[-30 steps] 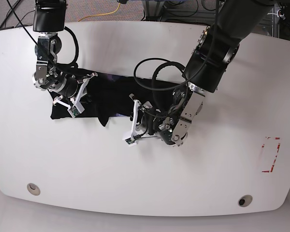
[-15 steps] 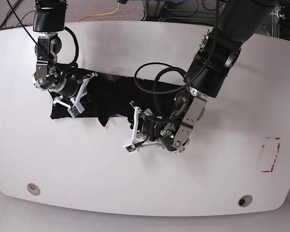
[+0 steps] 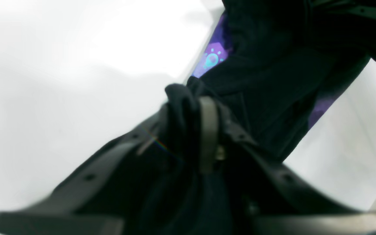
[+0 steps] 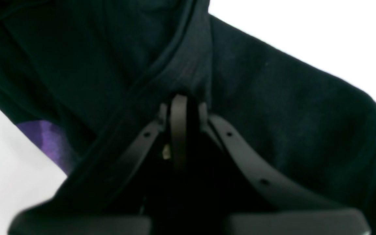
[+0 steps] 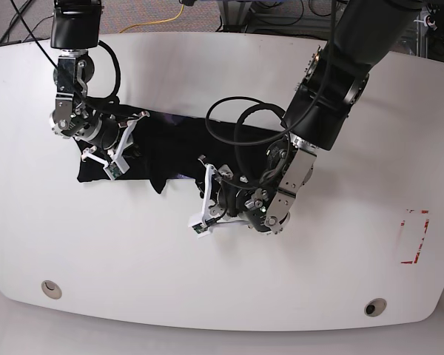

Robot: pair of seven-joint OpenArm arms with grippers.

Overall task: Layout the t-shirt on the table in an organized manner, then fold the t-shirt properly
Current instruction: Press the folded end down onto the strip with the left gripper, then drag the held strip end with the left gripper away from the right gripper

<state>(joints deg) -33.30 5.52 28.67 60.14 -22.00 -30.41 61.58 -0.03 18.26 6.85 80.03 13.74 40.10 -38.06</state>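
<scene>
The black t-shirt (image 5: 170, 144) lies bunched on the white table (image 5: 222, 281), between my two arms. My right gripper (image 5: 133, 146) at the shirt's left end is shut on a thick hem fold of the t-shirt (image 4: 256, 107); the fingertips (image 4: 179, 107) are pressed together in the cloth. My left gripper (image 5: 207, 185) at the shirt's front right edge is opening slightly around a bunch of the t-shirt (image 3: 273, 81), with black cloth wedged against one finger (image 3: 207, 130). A purple print (image 3: 212, 58) shows on an inner layer.
Two round grommet holes (image 5: 52, 288) (image 5: 375, 306) sit near the table's front edge. Red tape marks (image 5: 414, 237) are at the right. Black cables (image 5: 240, 118) loop over the shirt by the left arm. A yellow cable (image 5: 163, 18) lies behind the table.
My left gripper has shifted slightly toward the table's front with the shirt edge between its fingers. The right arm has not moved.
</scene>
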